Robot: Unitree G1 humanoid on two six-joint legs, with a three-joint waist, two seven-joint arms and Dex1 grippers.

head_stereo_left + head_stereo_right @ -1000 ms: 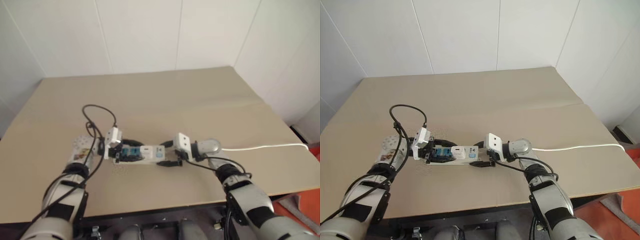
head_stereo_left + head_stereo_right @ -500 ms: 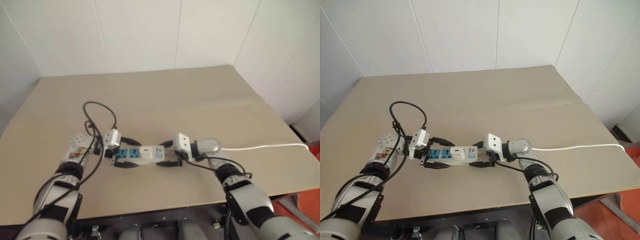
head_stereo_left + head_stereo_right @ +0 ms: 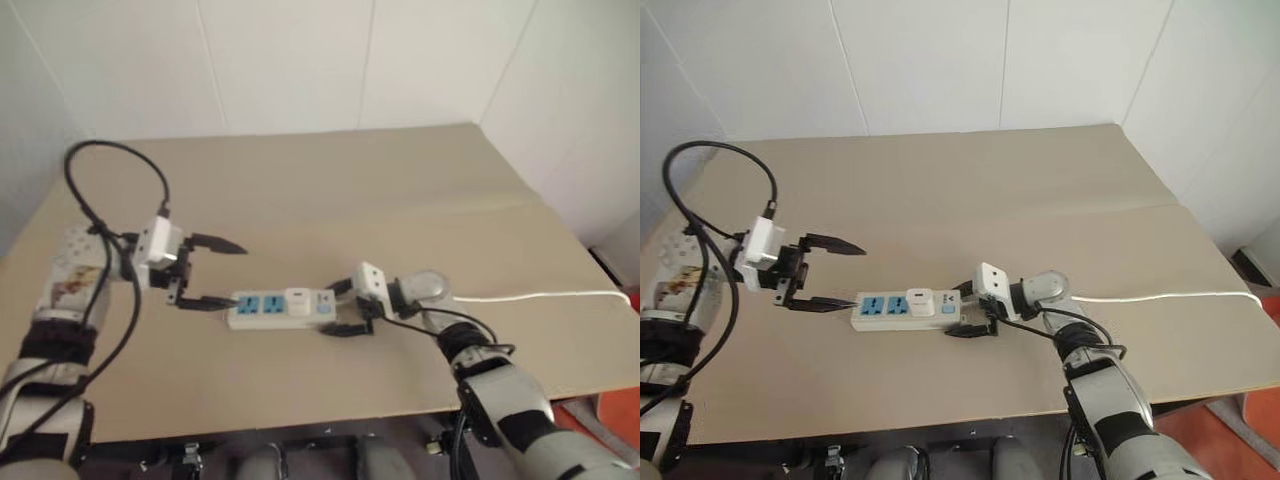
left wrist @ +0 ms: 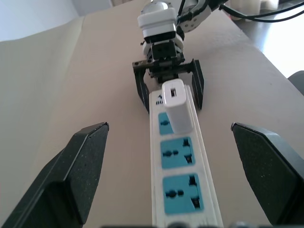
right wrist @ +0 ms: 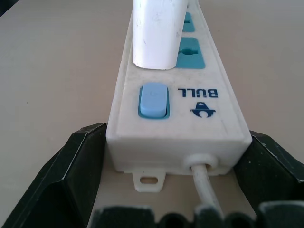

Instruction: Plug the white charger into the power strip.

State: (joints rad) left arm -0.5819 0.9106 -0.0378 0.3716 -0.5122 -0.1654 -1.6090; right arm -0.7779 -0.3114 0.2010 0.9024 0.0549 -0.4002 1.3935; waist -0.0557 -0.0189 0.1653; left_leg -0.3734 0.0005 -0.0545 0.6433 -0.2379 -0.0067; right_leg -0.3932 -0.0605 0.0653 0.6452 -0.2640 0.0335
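On the tan table (image 3: 400, 200), small white rounded charger (image 3: 297, 297) stands seated in long white power strip (image 3: 280, 307), we judge; right gripper (image 3: 341, 306) straddles its three-o'clock end, left gripper (image 3: 213, 272) agape at nine; next: withdrawal

long white rectangular power strip (image 3: 280, 308) lying on the tan table (image 3: 350, 190), small white charger block (image 3: 297, 297) sitting in its socket nearest the switch end, thin white cord (image 3: 540, 296) trailing off to the right

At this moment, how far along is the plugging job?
Done: the white charger stands plugged in the power strip's socket nearest the switch. In hand: the right gripper straddles the strip's switch end; the left gripper hangs open, off the strip. Left: drawing the right gripper away.
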